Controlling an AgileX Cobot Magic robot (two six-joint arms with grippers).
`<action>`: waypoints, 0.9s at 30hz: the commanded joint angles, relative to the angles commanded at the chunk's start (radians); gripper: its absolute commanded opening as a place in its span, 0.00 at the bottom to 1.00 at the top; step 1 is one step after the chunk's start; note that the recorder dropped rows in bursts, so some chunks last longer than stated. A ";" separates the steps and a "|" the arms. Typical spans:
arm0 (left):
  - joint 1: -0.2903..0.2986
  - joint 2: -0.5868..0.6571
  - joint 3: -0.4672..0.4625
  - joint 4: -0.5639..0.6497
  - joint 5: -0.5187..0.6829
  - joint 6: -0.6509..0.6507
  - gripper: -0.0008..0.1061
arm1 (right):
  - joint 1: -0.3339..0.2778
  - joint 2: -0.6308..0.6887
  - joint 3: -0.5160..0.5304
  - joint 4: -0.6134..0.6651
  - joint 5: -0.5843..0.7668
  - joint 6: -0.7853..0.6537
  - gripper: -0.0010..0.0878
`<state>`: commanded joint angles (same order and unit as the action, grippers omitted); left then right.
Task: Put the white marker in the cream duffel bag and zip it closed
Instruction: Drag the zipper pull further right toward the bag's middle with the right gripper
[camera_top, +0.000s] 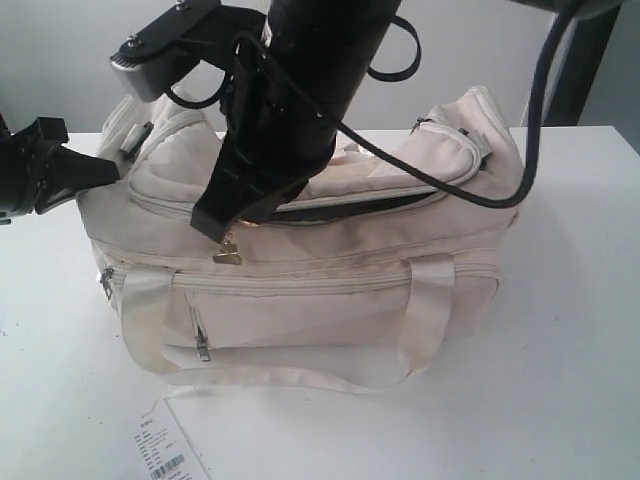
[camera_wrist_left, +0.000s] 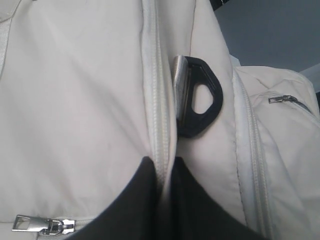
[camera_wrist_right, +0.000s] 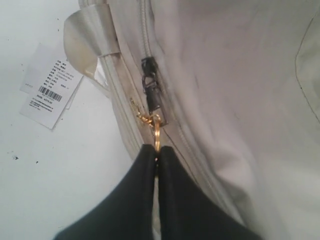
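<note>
The cream duffel bag stands on the white table.

Exterior view only: the top zip gapes over its right half, exposing black lining, and the right arm reaches across the middle.

Right wrist view only: the right claw is closed, its 2 fingers pinching the gold ring linked to the dark zip slider.

Left wrist view only: the left claw is closed on a zip seam of the bag, near a black buckle.

The white marker's position cannot be told.

A paper tag carries 1 barcode; its print is too small to read.
</note>
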<state>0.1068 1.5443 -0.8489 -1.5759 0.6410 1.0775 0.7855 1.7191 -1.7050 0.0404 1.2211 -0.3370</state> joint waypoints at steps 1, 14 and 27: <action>0.000 0.000 0.000 0.000 0.000 0.000 0.01 | -0.002 -0.006 0.023 0.000 0.000 0.000 0.01; 0.000 0.000 0.000 -0.002 0.004 0.000 0.01 | -0.039 -0.067 0.080 -0.040 0.000 0.000 0.01; 0.000 0.000 0.000 -0.002 0.004 0.000 0.01 | -0.048 -0.084 0.091 -0.040 0.000 0.000 0.01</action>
<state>0.1068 1.5443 -0.8489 -1.5776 0.6451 1.0775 0.7373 1.6353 -1.6141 0.0000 1.2211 -0.3370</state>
